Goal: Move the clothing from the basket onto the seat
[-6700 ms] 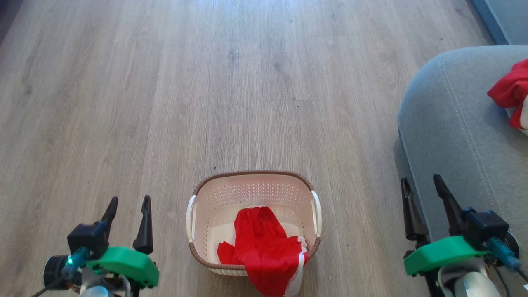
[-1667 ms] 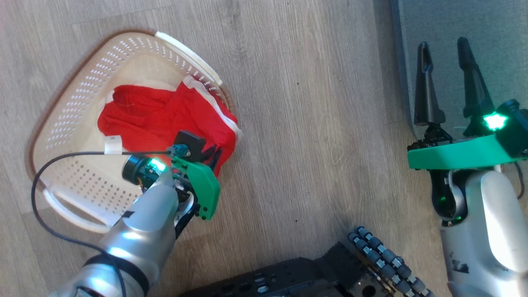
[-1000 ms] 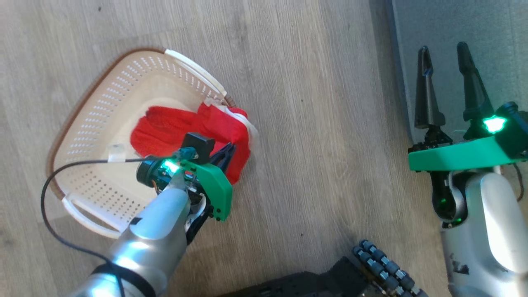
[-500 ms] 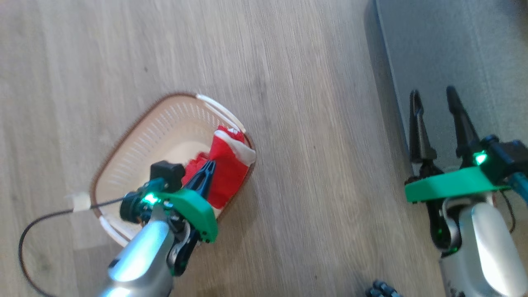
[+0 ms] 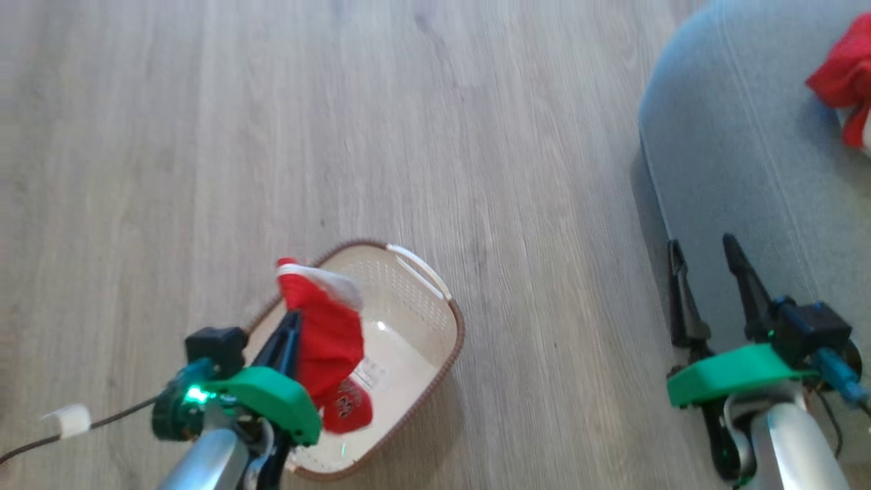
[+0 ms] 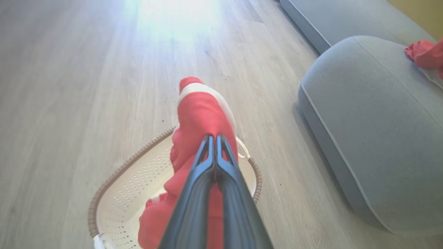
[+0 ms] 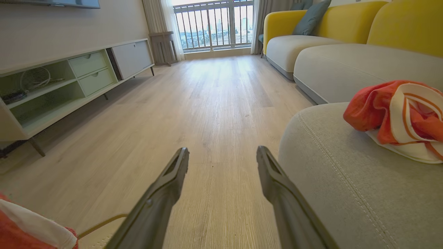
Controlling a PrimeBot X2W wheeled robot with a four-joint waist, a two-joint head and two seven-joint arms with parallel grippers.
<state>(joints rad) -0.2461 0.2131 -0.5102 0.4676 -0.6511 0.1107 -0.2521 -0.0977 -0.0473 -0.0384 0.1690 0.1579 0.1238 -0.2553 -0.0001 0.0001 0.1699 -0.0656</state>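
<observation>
Left gripper (image 6: 212, 140) first: fingers pinched fully together on the clothing (image 5: 325, 330), red fabric bunched above the tips and drooping below. Held high over the basket, likely to drag the tail past the rim; lowest fold maybe not yet clear, hard to call. Off to the right, broad wooden floor (image 5: 422, 136), the gap to cross. Beyond it the seat (image 5: 735, 177), a big rounded cushion with plenty of bare top for a drop. Basket (image 5: 461, 332) underneath, bare inside where visible. Right gripper (image 5: 701, 242) just beside the seat's edge, fingers well apart, holding nothing, possibly in the carrying line. Second red garment (image 5: 838, 78) lying on the seat's far side.
</observation>
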